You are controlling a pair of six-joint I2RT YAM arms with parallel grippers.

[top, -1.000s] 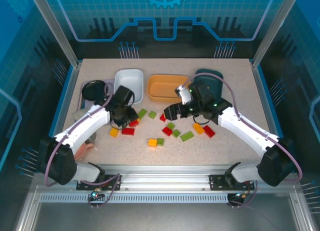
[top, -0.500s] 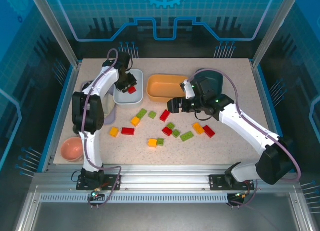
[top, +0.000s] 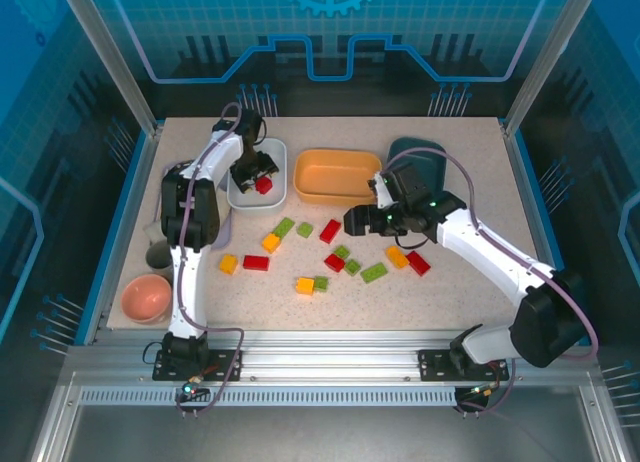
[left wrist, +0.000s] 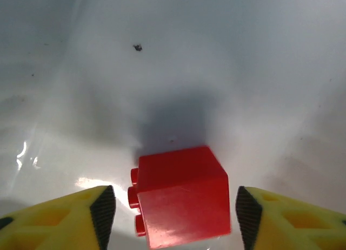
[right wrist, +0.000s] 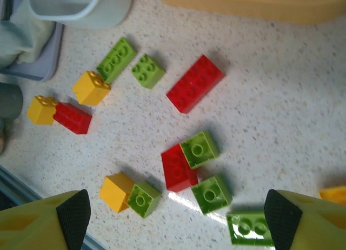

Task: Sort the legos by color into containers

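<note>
Red brick (left wrist: 181,196) lies in the white bowl (top: 277,167), on its side, studs facing left in the left wrist view. The left tool (left wrist: 174,213) hangs directly over it. Its fingers (left wrist: 102,209) are spread, one either side of the brick, with a strip of white bowl floor visible at both sides, so there is no contact. From the top camera, the left arm is stretched along the left side of the surface (top: 470,292) to reach this bowl at the back.

The orange bowl (top: 335,177) stands just right of the white one. The teal bowl (top: 425,160) is further right, partly covered by the right arm.

The right tool (top: 352,220) hovers over the surface in front of the orange bowl, fingers (right wrist: 73,212) spread wide and holding nothing. Bricks below it in the right wrist view:
- a long red brick (right wrist: 194,83), alone
- two green bricks (right wrist: 116,59) side by side, with a yellow brick (right wrist: 91,87) touching the left one
- a yellow and red pair (right wrist: 72,118), touching
- a flat red brick (right wrist: 177,166) with a green one (right wrist: 199,149) overlapping its corner
- an orange and green pair (right wrist: 118,191), touching
- two more green bricks (right wrist: 211,193), near each other

From the top camera, an orange brick (top: 397,256) and a red brick (top: 418,263) lie beside the right forearm. A pink bowl (top: 145,297) sits at the near left corner.
</note>
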